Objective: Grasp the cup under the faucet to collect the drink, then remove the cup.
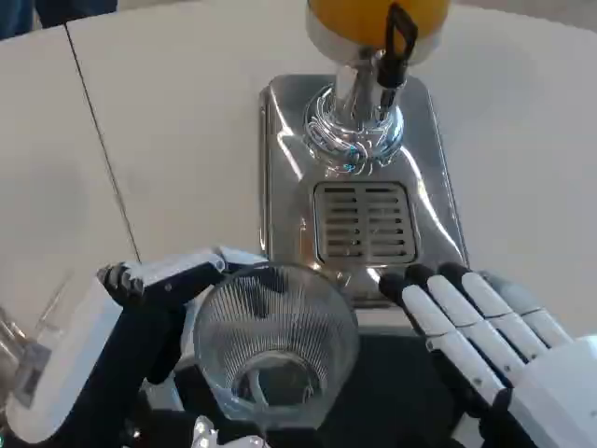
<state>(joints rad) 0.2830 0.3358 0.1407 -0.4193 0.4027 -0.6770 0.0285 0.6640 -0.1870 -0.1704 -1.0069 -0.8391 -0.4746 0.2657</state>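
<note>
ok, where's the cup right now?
In the head view the cup sits low and centre, held by the left hand, just in front of the dispenser's drip grille, not under the faucet.

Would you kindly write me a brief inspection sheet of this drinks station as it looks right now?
Surface: white table, with a dark seam line running across its left part.
Job's things: clear ribbed cup held in front of the dispenser's drip grille, not yet under the faucet; cup looks empty.
Clutter: a clear item at the left edge, too cut off to identify.
Hands: left hand grips the cup; right hand open, fingers extended beside the steel base.
Cables: nothing seen.
Surroundings: orange drink tank above the faucet.
</note>
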